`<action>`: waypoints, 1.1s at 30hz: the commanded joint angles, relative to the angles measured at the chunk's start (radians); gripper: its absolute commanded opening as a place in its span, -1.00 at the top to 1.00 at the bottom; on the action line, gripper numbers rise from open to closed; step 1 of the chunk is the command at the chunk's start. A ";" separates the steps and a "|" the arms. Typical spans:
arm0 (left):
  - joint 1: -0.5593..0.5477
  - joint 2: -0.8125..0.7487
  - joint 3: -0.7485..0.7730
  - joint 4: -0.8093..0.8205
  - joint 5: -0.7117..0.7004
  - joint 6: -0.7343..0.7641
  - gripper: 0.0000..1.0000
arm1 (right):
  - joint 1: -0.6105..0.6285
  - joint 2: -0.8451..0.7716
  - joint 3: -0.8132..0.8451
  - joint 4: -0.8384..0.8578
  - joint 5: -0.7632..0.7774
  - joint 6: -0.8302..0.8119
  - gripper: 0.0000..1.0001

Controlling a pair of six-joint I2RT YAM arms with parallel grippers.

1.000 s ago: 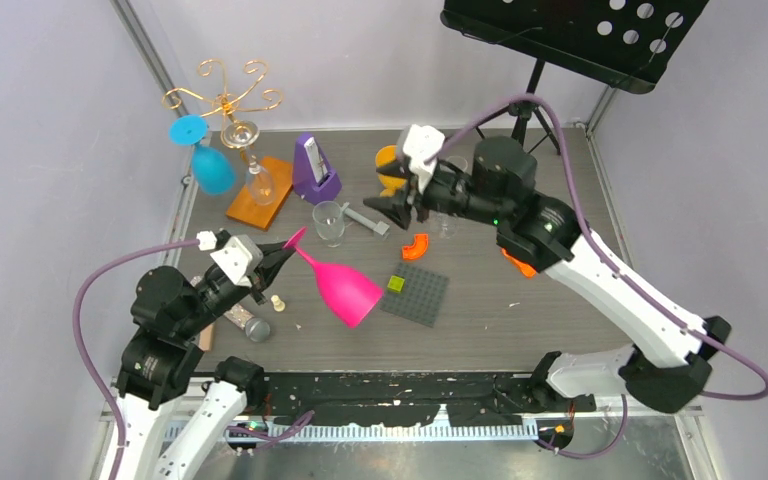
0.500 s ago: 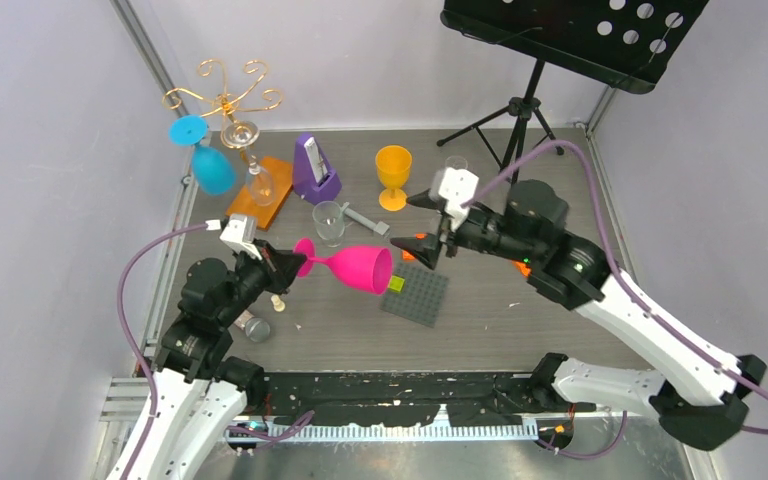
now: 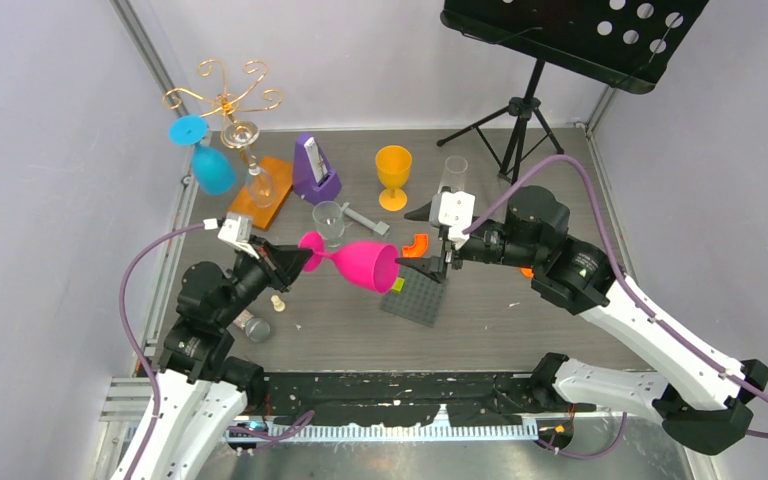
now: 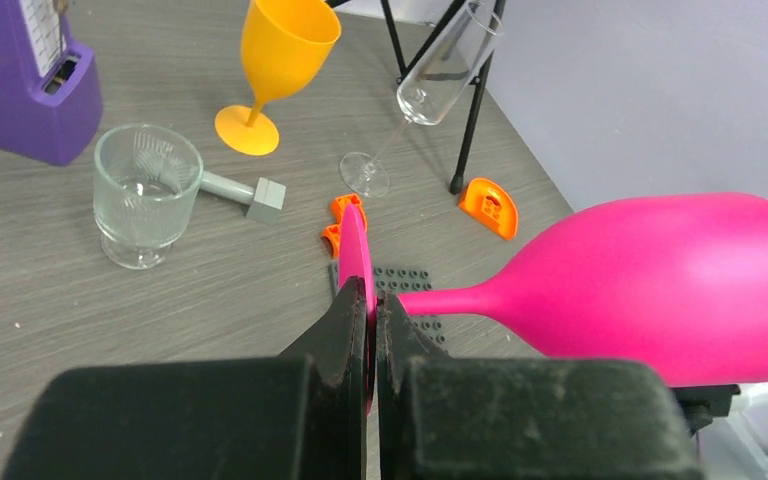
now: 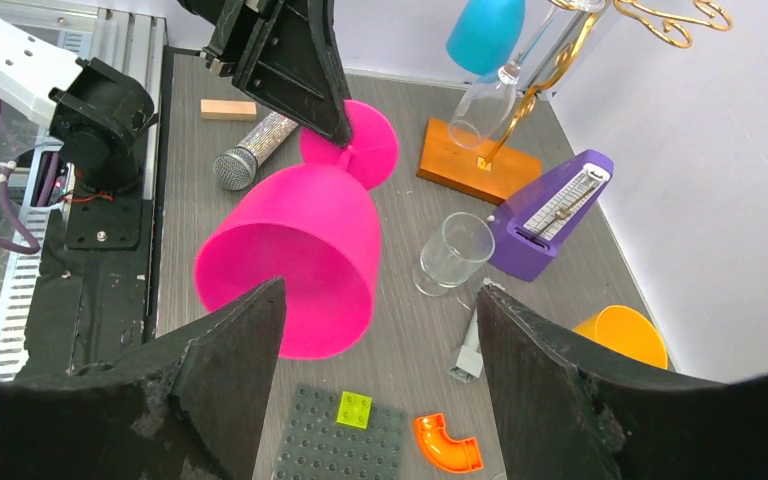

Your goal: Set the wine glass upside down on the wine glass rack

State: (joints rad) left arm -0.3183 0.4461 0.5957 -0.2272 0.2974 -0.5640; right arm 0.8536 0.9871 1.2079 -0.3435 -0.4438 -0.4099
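Observation:
A pink wine glass lies roughly horizontal in the air, mouth toward the right. My left gripper is shut on its round foot, and the bowl reaches off to the right. My right gripper is open and empty just past the glass's mouth. In the right wrist view the bowl sits ahead of its spread fingers. The wine glass rack, gold wire on an orange base, stands at the far left. A blue glass and a clear glass hang on it upside down.
A purple metronome, clear tumbler, orange goblet and clear flute stand mid-table. A grey baseplate with a lime brick, an orange curved piece and a microphone lie nearer. A black music stand is at the far right.
My left gripper has swung the pink glass from bowl-down to nearly level. My right gripper has moved from the orange goblet toward me and slightly right, up to the glass's mouth.

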 commanded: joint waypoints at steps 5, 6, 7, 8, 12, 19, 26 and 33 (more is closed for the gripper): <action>0.006 -0.010 0.104 0.003 0.214 0.312 1.00 | 0.001 -0.038 0.054 0.011 -0.046 -0.049 -0.52; 0.006 -0.007 0.122 -0.021 0.246 0.368 1.00 | 0.002 -0.045 0.062 0.012 -0.046 -0.050 -0.52; 0.005 -0.005 0.139 -0.046 0.276 0.427 1.00 | 0.001 -0.049 0.065 0.013 -0.053 -0.049 -0.52; 0.005 -0.003 0.153 -0.072 0.310 0.479 1.00 | 0.001 -0.055 0.068 0.013 -0.059 -0.049 -0.52; 0.005 0.016 0.198 -0.057 0.507 0.595 1.00 | 0.001 -0.029 0.063 0.007 -0.143 -0.064 -0.51; -0.063 0.105 0.278 -0.035 0.679 0.631 1.00 | 0.002 0.075 0.049 0.034 -0.311 -0.071 -0.43; -0.167 0.174 0.321 -0.049 0.687 0.669 1.00 | 0.020 0.130 0.048 0.086 -0.353 -0.062 -0.31; -0.195 0.199 0.326 -0.033 0.664 0.679 1.00 | 0.047 0.154 0.053 0.088 -0.381 -0.048 -0.20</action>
State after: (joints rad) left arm -0.5049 0.6342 0.8806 -0.2920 0.9535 0.0952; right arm 0.8837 1.1336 1.2396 -0.3058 -0.7864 -0.4709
